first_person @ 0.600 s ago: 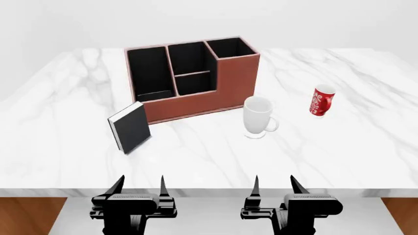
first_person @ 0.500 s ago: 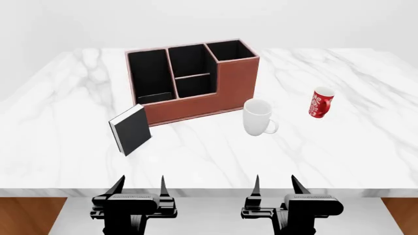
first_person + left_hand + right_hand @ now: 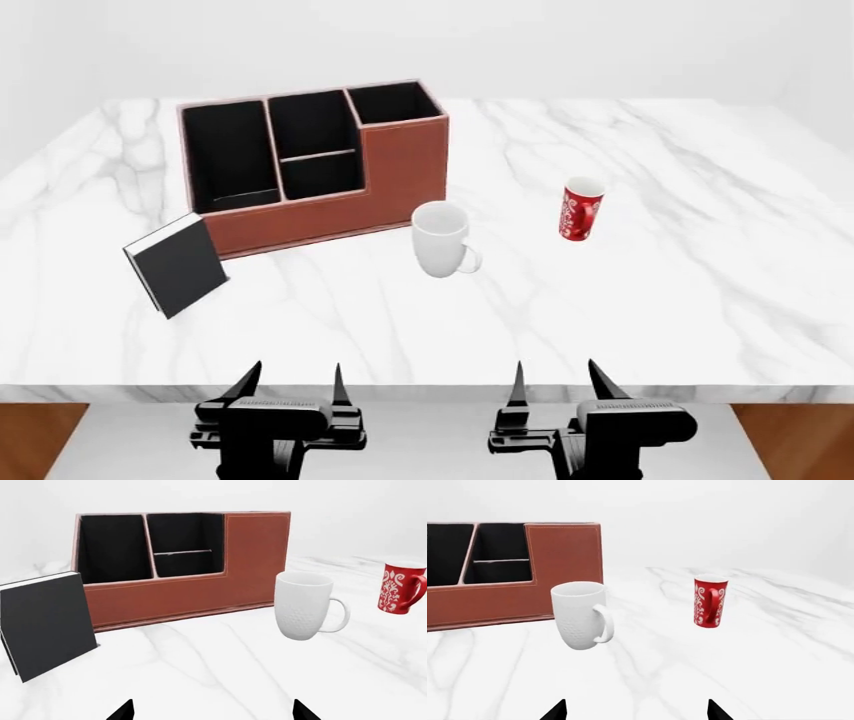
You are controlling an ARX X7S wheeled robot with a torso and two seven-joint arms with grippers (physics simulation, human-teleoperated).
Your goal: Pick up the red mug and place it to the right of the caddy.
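Note:
The red mug (image 3: 579, 210) with a white pattern stands upright on the marble table, to the right of the white mug. It also shows in the right wrist view (image 3: 710, 601) and the left wrist view (image 3: 401, 588). The caddy (image 3: 314, 167), a reddish-brown box with black-lined compartments, sits at the back left; it also shows in both wrist views (image 3: 200, 570) (image 3: 514, 575). My left gripper (image 3: 291, 385) and right gripper (image 3: 555, 382) are open and empty, at the table's front edge, far from the mug.
A white footed mug (image 3: 442, 240) stands between the caddy and the red mug. A small black book (image 3: 178, 264) leans at the caddy's front left corner. The table's front edge (image 3: 427, 388) runs just behind my fingertips.
The view has shifted, so the table's objects sit further left in the picture. Both grippers hold the same open pose.

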